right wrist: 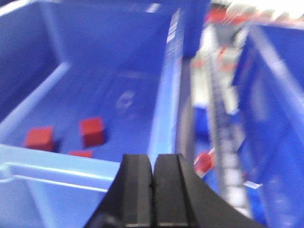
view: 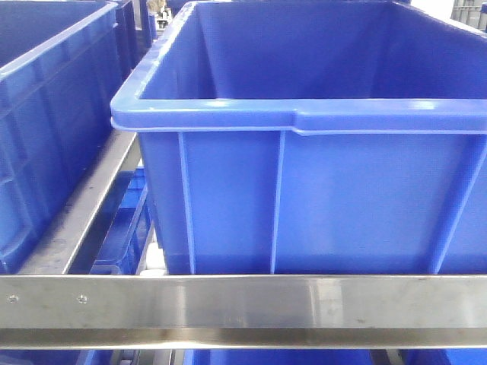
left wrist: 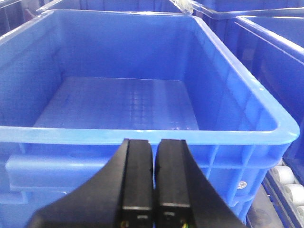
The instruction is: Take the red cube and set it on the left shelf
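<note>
Currently pre-grasp: right gripper point(right wrist: 153, 190) pressed together, empty, above crate point(right wrist: 95, 175) w/ red cube point(right wrist: 92, 131). Left gripper point(left wrist: 155, 190) also pressed together. Next: spread right, descend onto cube.

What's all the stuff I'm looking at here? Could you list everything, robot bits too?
Big crate: one, deep blue, ribbed, on the steel rack in the front view, with parts of others beside it.
Steel rail: one, brushed silver with small screws, across the front of the rack.
Empty crate: one, blue, below the left hand.
Red cubes: three visible, on the floor of a blue crate in the blurred right wrist view.
Rollers: a few, white, beside the empty crate.
Left hand: black, fingers closed together, holding nothing.
Right hand: black, fingers closed together, holding nothing.
</note>
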`<state>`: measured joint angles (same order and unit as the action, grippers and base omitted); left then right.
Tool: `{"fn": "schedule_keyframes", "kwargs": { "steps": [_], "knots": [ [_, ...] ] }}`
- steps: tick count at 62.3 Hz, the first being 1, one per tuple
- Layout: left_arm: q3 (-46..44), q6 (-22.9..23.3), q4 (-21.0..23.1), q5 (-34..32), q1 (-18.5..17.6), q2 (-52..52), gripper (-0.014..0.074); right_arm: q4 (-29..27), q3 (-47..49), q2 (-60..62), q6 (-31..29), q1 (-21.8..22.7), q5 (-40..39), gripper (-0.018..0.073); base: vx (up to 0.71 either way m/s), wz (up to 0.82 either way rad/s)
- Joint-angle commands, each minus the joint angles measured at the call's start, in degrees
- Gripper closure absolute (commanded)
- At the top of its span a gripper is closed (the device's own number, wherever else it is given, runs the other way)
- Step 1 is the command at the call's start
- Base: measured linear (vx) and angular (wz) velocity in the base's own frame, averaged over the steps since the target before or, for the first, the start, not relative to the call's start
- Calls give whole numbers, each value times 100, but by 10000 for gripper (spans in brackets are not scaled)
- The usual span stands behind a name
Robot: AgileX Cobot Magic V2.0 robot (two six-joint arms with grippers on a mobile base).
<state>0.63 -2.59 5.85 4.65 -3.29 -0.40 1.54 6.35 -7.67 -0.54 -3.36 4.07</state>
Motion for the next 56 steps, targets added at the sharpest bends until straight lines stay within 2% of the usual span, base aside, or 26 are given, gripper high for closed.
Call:
{"fn": "schedule_keyframes", "kwargs": {
  "steps": [1, 9, 15, 56],
  "knots": [
    [136, 31, 21, -511, -6, -70, 495, -120, -178, 382, -76, 262, -661, 508, 0, 0],
    [136, 31, 21, -511, -6, -70, 495, -260, -687, 957, -76, 498, -839, 508, 0, 0],
    [136, 31, 21, -511, -6, -70, 495, -237, -661, 925, -76, 588, -685, 508, 0, 0],
    [136, 31, 21, -511, -6, -70, 495, -237, -661, 931, -76, 595, -691, 508, 0, 0]
  ]
}}
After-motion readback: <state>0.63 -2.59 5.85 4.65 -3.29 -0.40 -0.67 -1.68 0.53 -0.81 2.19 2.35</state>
